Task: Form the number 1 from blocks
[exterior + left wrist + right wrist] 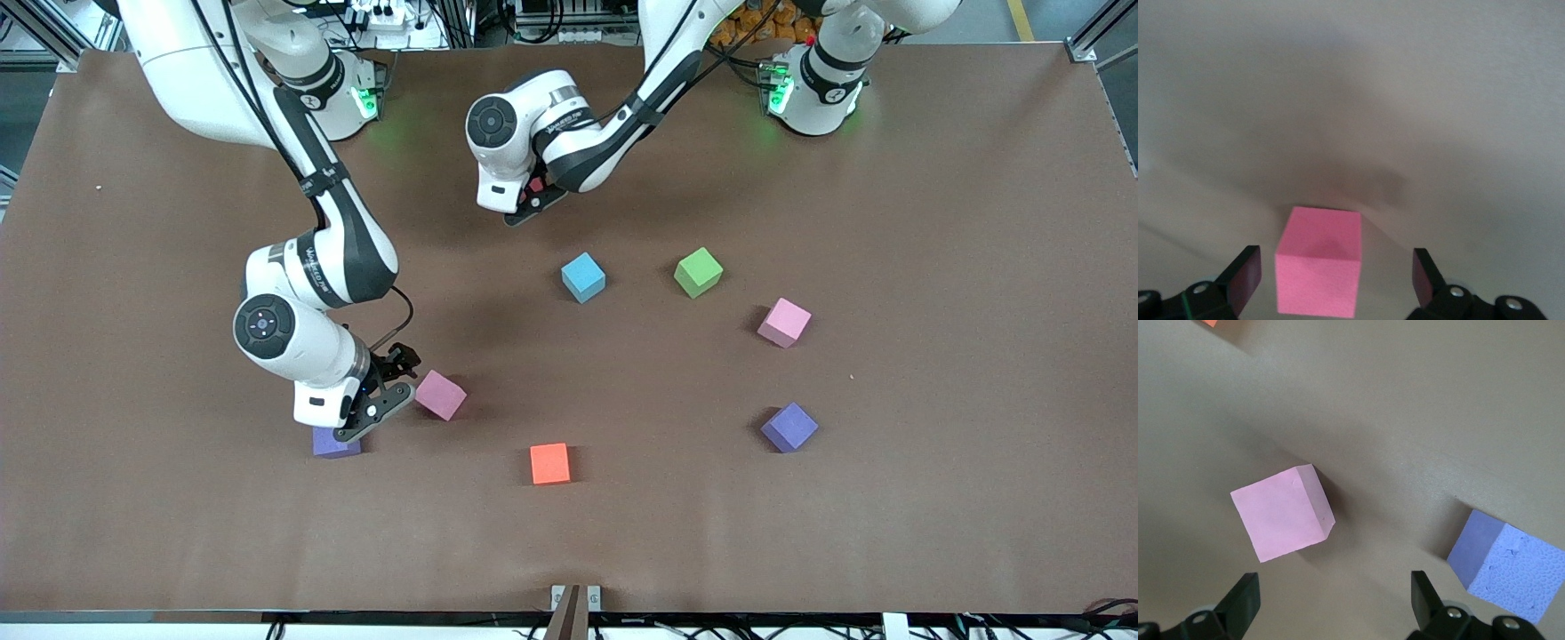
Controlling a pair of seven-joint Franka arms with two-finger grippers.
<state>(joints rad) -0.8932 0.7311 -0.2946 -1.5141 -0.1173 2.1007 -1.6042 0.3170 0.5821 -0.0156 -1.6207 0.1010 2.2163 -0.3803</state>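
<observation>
Small lettering on both arms' wrist links (pixel 313 264) (pixel 569 120), illegible; no other readable text.

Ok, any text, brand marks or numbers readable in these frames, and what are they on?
Right arm's forearm: a line of lettering, too small to read.
Left arm's forearm: a line of lettering, too small to read.
The blocks, e.g. the orange block: no markings.
The table: none.

Blocks (pixel 583 276) lying scattered, well apart, on counter (pixel 933 498); two sitting near right arm's end.
</observation>
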